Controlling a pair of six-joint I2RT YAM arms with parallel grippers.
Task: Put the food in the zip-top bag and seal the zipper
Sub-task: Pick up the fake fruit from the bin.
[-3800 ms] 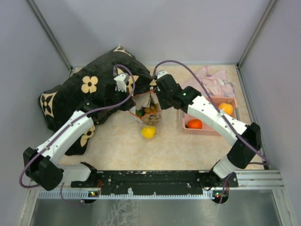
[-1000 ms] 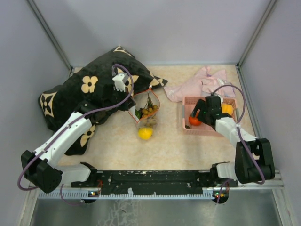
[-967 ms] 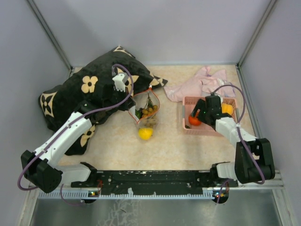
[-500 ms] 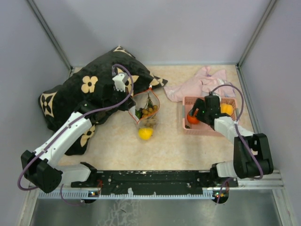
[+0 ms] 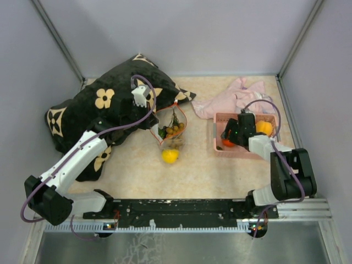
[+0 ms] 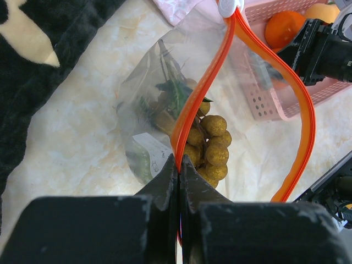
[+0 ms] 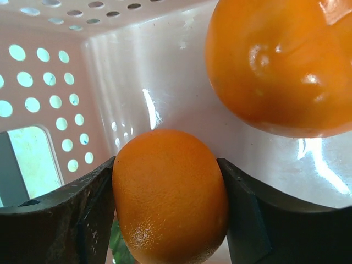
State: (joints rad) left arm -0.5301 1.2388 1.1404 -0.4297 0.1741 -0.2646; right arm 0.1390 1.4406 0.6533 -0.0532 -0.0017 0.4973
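The clear zip-top bag (image 5: pixel 174 127) hangs open over the middle of the table. My left gripper (image 5: pixel 157 123) is shut on its orange-red zipper strip (image 6: pixel 190 118), seen in the left wrist view (image 6: pixel 179 160). A brownish-green grape bunch (image 6: pixel 212 144) and leaves lie inside. A yellow lemon (image 5: pixel 170 156) sits at the bag's near end; I cannot tell if it is inside. My right gripper (image 5: pixel 228 137) is down in the pink basket (image 5: pixel 215 146), its fingers (image 7: pixel 93 203) pressed on both sides of a red-orange fruit (image 7: pixel 170 192). A second orange fruit (image 7: pixel 280 60) lies beside it.
A black pillow with tan flowers (image 5: pixel 104 104) fills the back left, right beside the bag and my left arm. A pale pink cloth (image 5: pixel 242 93) lies behind the basket. Grey walls close in the table on three sides.
My right arm has swung from the bag's mouth over to the basket and sunk onto the red-orange fruit. My left gripper still holds the bag in the same place.
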